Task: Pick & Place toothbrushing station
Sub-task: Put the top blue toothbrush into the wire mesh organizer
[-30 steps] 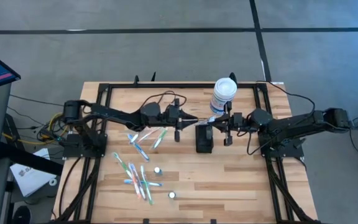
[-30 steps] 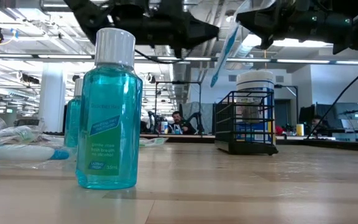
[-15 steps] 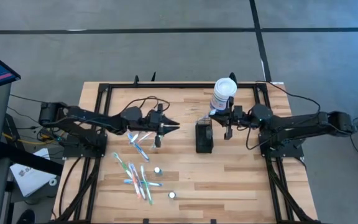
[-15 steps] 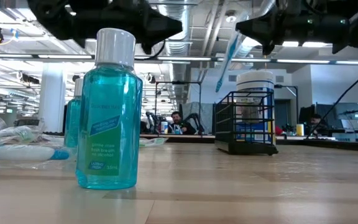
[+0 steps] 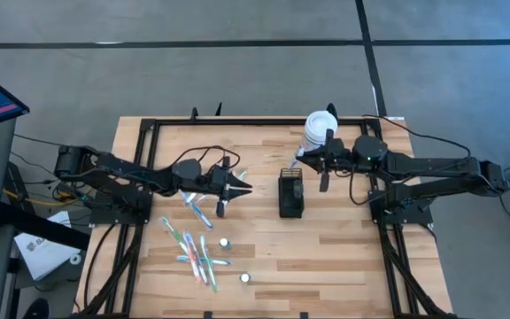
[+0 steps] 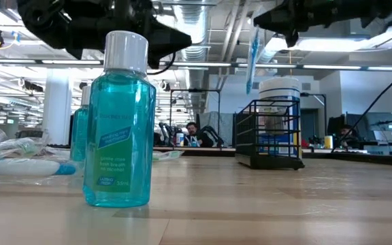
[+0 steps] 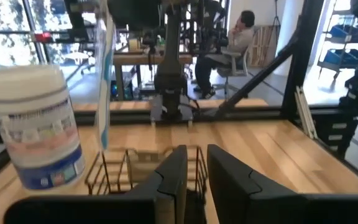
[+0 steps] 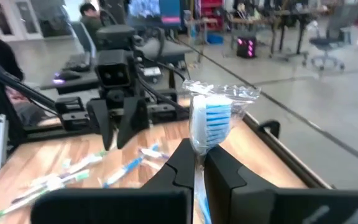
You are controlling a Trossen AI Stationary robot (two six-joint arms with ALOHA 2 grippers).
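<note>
A black wire caddy, the toothbrushing station [image 5: 290, 197] [image 6: 269, 133], stands on its base at mid-table. The white canister [image 5: 319, 130] stands just beyond it. My right gripper [image 5: 305, 160] [image 8: 195, 160] reaches in level from the right, over the gap between caddy and canister. It is shut on a wrapped blue-bristled toothbrush [image 6: 252, 61] [image 7: 103, 81]. My left gripper [image 5: 246, 188] [image 7: 196, 168] hovers left of the caddy and points at it. Its fingers stand a narrow gap apart with nothing between them. My right gripper pinches the toothbrush between its two fingers, just under the bristle head [image 8: 199, 149]. The fingers come level from the table's right and lie across the brush. The head [image 8: 211, 118] stands above the fingers. The handle [image 6: 250, 82] hangs nearly upright below, clear of the caddy.
Several loose toothbrushes [image 5: 198, 237] lie on the table's left half, below and near my left arm. Two small bottles [image 5: 225, 242] [image 5: 244, 277] stand near the front; one teal bottle [image 6: 118, 119] fills the low view. A black frame rail [image 5: 149, 133] borders the table. A person [image 7: 244, 31] sits beyond.
My left gripper has drawn back from the caddy toward the table's left edge and sunk a little. My right gripper has risen and tipped down to level. The toothbrush in it has swung from slanting to nearly upright.
</note>
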